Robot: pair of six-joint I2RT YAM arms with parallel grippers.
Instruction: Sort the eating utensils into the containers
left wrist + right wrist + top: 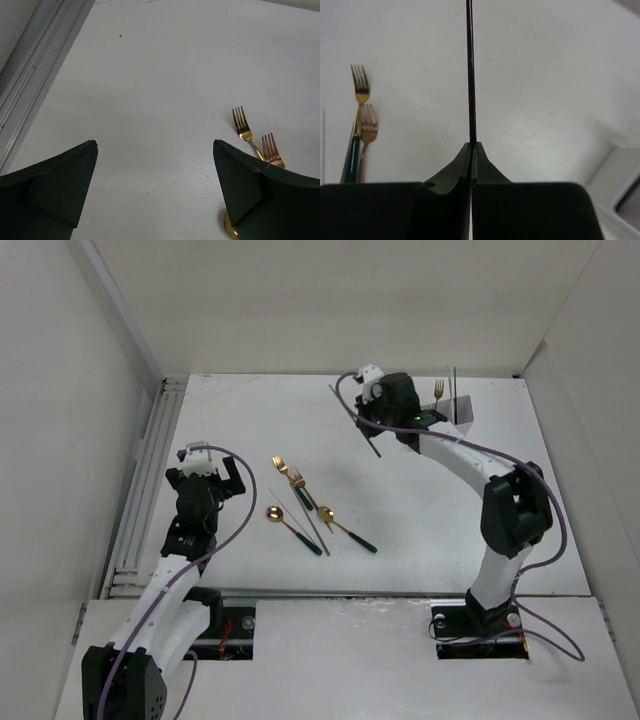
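Observation:
My right gripper [368, 418] [471, 146] is shut on a thin dark chopstick [469, 70], which sticks out past the arm [377, 448] above the table's far middle. The white container [464, 416] stands at the far right with a gold fork [438, 390] and a dark stick [455, 380] upright in it; its corner [619, 167] shows in the right wrist view. Two gold forks [281, 466] [297, 479] [241, 123] [360, 87], two gold spoons [273, 512] [325, 512] and two thin chopsticks [312, 520] lie mid-table. My left gripper [207, 478] [155, 150] hangs open left of them, holding nothing.
A metal rail [140, 490] [30, 75] runs along the table's left edge. White walls close in the left, back and right sides. Purple cables [545, 570] loop off both arms.

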